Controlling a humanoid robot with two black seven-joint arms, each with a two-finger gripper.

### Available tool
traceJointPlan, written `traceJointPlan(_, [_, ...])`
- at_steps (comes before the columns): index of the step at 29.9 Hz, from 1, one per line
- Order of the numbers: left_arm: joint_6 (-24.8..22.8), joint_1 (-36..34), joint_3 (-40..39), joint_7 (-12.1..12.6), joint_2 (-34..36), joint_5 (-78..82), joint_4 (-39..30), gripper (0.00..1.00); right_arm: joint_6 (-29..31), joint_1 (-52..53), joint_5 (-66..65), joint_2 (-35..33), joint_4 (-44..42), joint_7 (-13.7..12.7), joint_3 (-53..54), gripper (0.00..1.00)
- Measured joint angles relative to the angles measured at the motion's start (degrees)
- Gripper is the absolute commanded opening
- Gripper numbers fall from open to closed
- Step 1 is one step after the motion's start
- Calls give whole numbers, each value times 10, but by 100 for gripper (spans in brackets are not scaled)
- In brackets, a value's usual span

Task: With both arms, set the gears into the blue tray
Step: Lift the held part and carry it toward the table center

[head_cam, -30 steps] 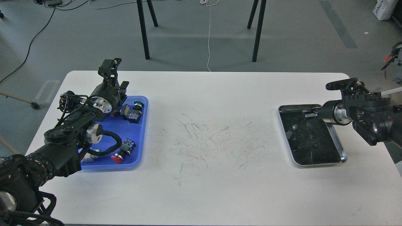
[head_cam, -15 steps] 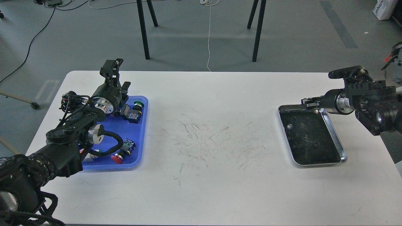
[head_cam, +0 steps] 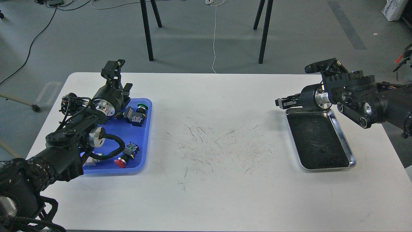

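The blue tray (head_cam: 146, 141) lies at the table's left and holds coloured push-button switches; I make out no gears in it. One gear (head_cam: 324, 149), a tiny black ring, rests on the dark bottom of the steel tray (head_cam: 343, 139) at the right. My right gripper (head_cam: 284, 101) points left, just above the steel tray's far-left corner. Its fingers are together, and whether a gear is pinched between them is too small to see. My left gripper (head_cam: 126, 88) hovers over the blue tray's far edge, seen dark and end-on.
A green-capped switch (head_cam: 141, 107) and a red-capped switch (head_cam: 120, 163) sit in the blue tray, partly under my left arm. The white table (head_cam: 212, 180) has scuff marks in the middle. Black stand legs (head_cam: 146, 30) rise beyond the far edge.
My right gripper has risen out of the steel tray and swung left and away to its far-left corner. The left arm has barely moved.
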Motion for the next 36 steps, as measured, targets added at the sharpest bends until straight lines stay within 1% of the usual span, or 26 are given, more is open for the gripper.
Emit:
traceJointPlan(3, [-5, 0, 0, 0, 1, 0, 0, 100, 2, 12, 0, 13, 16, 0, 0, 7])
traceJointPlan(9, [-10, -2, 0, 0, 1, 0, 0, 100, 25, 31, 1, 47, 36, 0, 3, 7])
traceJointPlan(12, [-11, -2, 0, 0, 1, 0, 0, 100, 32, 39, 2, 52, 62, 0, 11, 7])
traceJointPlan(17, [-11, 0, 0, 0, 7, 0, 0, 100, 34, 45, 3, 56, 122, 0, 36, 7])
traceJointPlan(20, [-12, 1, 0, 0, 8, 0, 0, 100, 34, 45, 3, 57, 153, 0, 74, 7])
traceJointPlan(25, [-12, 2, 0, 0, 9, 0, 0, 100, 30, 41, 3, 68, 164, 0, 110, 6])
traceJointPlan(29, [-12, 2, 0, 0, 9, 0, 0, 100, 15, 36, 2, 88, 163, 0, 114, 5])
traceJointPlan(36, [-11, 3, 0, 0, 9, 0, 0, 100, -69, 20, 1, 127, 158, 0, 115, 5])
